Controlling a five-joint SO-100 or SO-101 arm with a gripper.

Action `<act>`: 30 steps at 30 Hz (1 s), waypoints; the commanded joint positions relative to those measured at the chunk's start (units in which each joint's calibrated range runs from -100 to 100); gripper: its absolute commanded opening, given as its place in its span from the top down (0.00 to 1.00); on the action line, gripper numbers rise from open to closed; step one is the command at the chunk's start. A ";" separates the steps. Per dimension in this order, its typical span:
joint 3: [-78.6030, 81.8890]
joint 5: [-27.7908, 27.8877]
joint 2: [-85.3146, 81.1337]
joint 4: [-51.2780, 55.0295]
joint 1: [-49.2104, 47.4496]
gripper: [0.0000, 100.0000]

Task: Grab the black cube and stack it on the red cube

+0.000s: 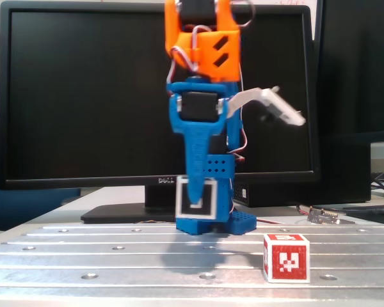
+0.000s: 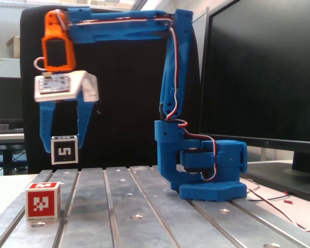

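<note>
The black cube with white edges and a white "5" hangs in the air, pinched between the blue fingers of my gripper, which is shut on it. In a fixed view from the front the same black cube shows behind one blue finger, at the tip of my gripper. The red cube with a white pixel marker rests on the metal table, lower and to the left of the held cube. From the front, the red cube sits at the lower right, near the table's front edge.
The arm's blue base stands on the slotted metal table. A large black monitor fills the background behind the arm. A small metal part and cables lie at the right.
</note>
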 commanded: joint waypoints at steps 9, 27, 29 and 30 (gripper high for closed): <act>-6.40 -15.38 0.85 2.61 -7.64 0.86; -10.92 -43.36 0.85 1.67 -17.46 0.86; -11.46 -44.68 0.85 1.67 -18.64 0.86; -11.73 -45.57 0.85 1.67 -19.01 0.86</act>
